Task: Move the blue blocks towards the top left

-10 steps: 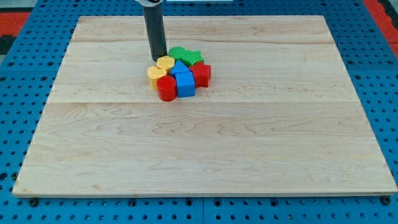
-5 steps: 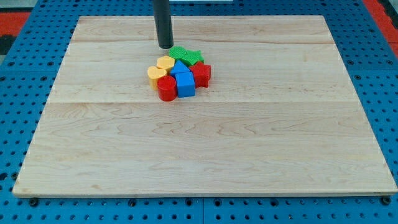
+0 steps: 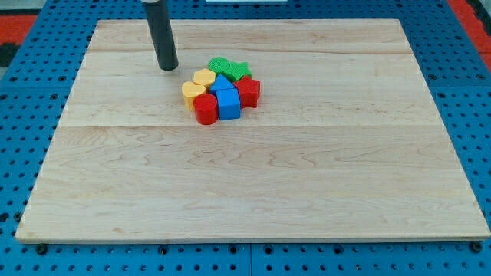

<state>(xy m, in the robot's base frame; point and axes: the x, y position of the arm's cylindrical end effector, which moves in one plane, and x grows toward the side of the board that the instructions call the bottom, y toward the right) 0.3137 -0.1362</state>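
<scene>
Hovering apart: my tip [image 3: 167,67], left of yellow block [image 3: 204,77].

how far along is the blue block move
Nothing looks done: the blue blocks sit near the board's middle, packed in a cluster with the yellow blocks, red blocks and green blocks. In hand: my tip stands apart, up-left of the cluster, touching nothing. Left: getting behind the blue ones and pushing them toward the view's top left.
</scene>
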